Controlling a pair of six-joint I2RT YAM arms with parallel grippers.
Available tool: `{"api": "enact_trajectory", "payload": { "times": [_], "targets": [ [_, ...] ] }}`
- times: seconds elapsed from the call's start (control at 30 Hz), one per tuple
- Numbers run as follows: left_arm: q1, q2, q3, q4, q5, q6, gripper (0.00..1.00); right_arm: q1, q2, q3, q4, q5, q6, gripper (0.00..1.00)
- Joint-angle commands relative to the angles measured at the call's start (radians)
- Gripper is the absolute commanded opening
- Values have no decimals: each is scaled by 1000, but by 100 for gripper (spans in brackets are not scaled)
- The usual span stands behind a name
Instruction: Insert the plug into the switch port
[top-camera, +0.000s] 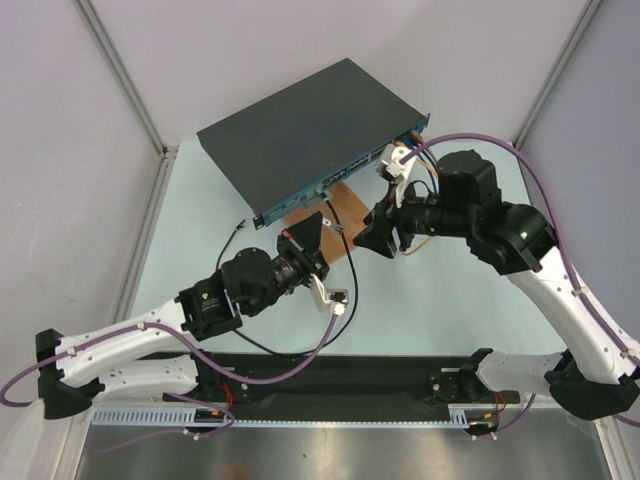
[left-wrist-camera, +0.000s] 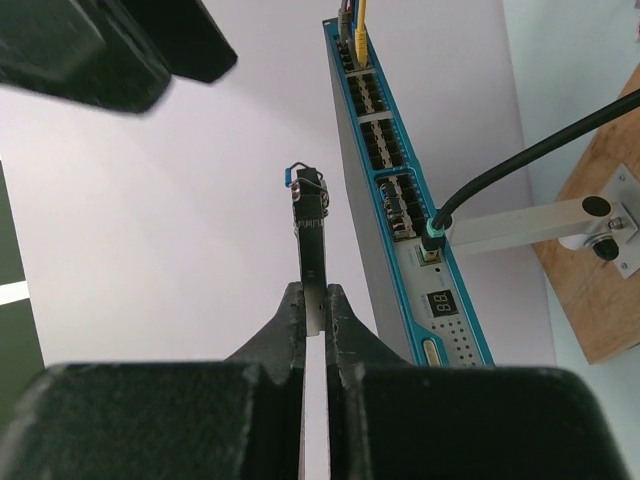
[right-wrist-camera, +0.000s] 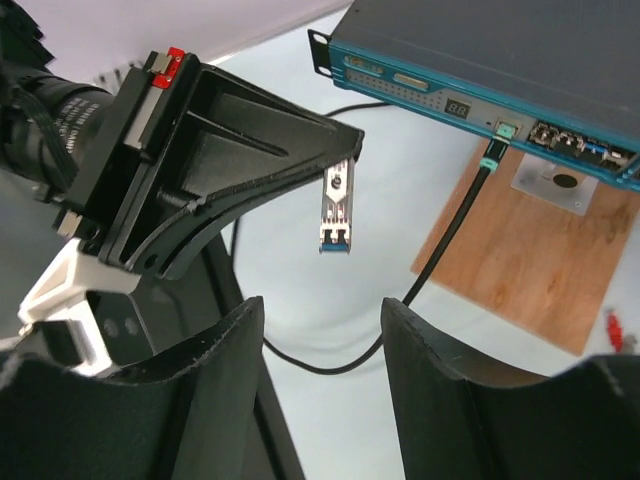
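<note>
The switch is a flat black box at the back of the table, its teal-blue port face turned toward the arms. My left gripper is shut on the plug, a small silver module with a blue end, held in the air in front of the port face and apart from it. In the right wrist view the plug hangs from the left fingertips. My right gripper is open and empty, facing the plug a short way off; it also shows in the top view.
A black cable with a teal connector is plugged into the switch face and loops across the table. A brown wooden board with a metal bracket lies below the switch's front. Yellow and grey cables sit in ports at the far end.
</note>
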Motion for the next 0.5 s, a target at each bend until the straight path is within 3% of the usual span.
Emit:
{"api": "enact_trajectory", "payload": {
  "times": [0.0, 0.47],
  "targets": [
    [-14, 6, 42, 45, -33, 30, 0, 74, 38, 60, -6, 98, -81, 55],
    [-29, 4, 51, 31, -27, 33, 0, 166, 87, 49, 51, 349, -137, 61]
  ]
}}
